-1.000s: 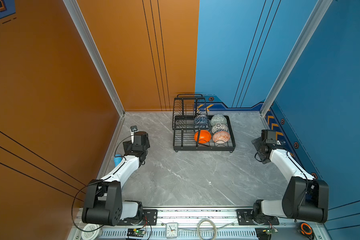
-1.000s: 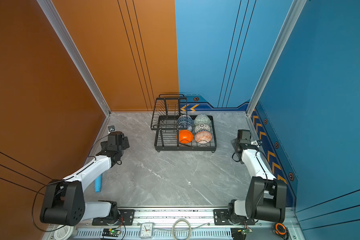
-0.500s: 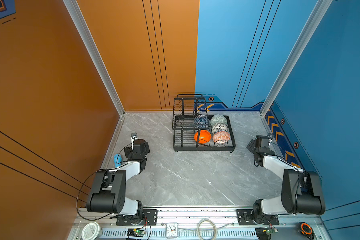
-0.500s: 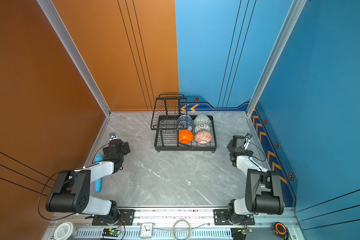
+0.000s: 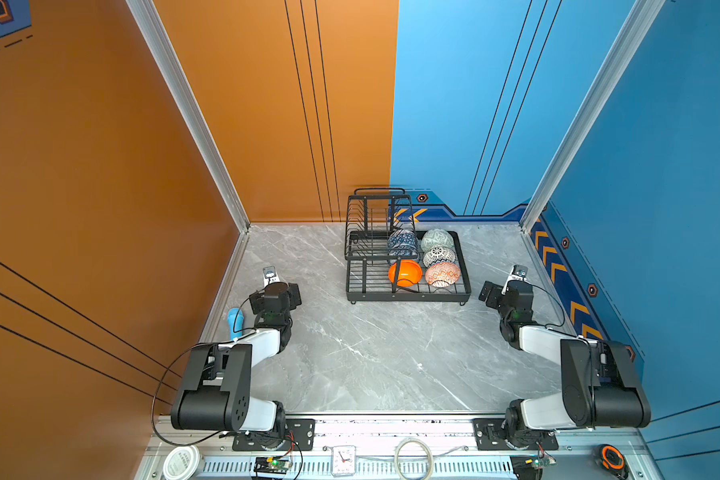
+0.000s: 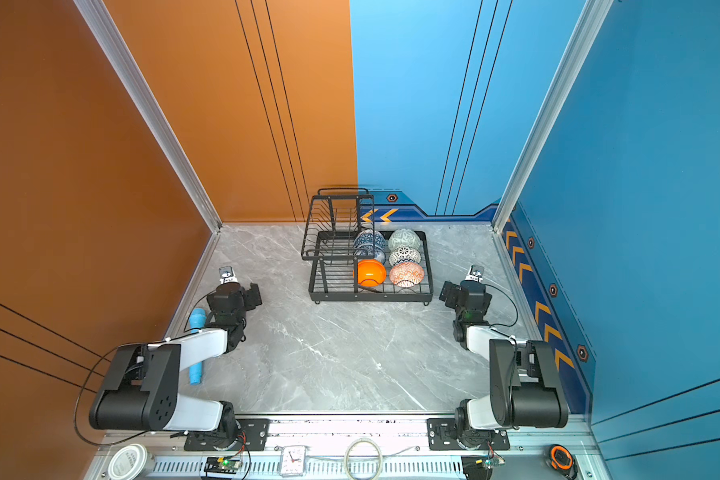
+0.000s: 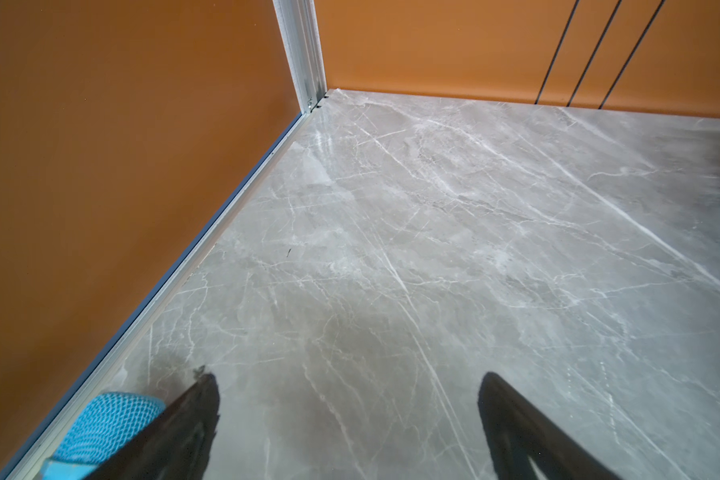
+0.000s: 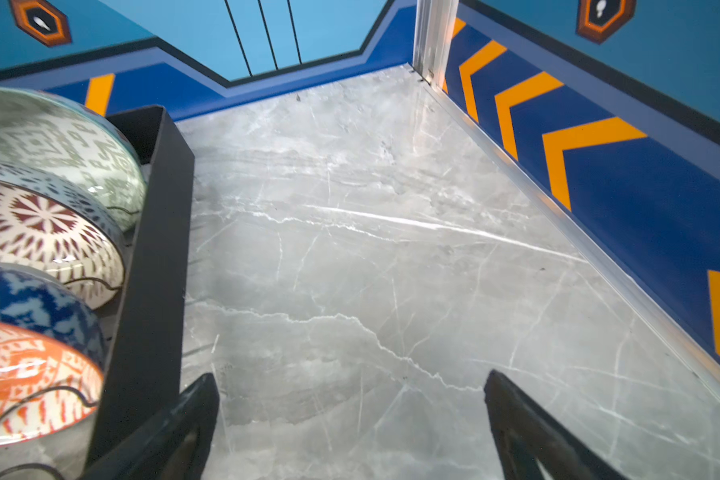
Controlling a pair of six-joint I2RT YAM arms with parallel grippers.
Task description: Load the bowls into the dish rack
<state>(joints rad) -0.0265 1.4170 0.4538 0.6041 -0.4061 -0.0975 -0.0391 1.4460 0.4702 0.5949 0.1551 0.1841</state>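
The table (image 5: 371, 353) shows us no loose bowl. The dish rack (image 5: 408, 296) at the back holds them on its base tray. The bowls (image 5: 438, 255) sit there in two rows, five we count surely, a sixth hard to make out behind the blue one. Loading looks done to us. Left fingers (image 7: 196, 415) spread and empty, right fingers (image 8: 516, 415) likewise, near the rack's side wall. Against a second ago, both arms have come down a little, the right also moving sideways — rack and bowls unmoved.
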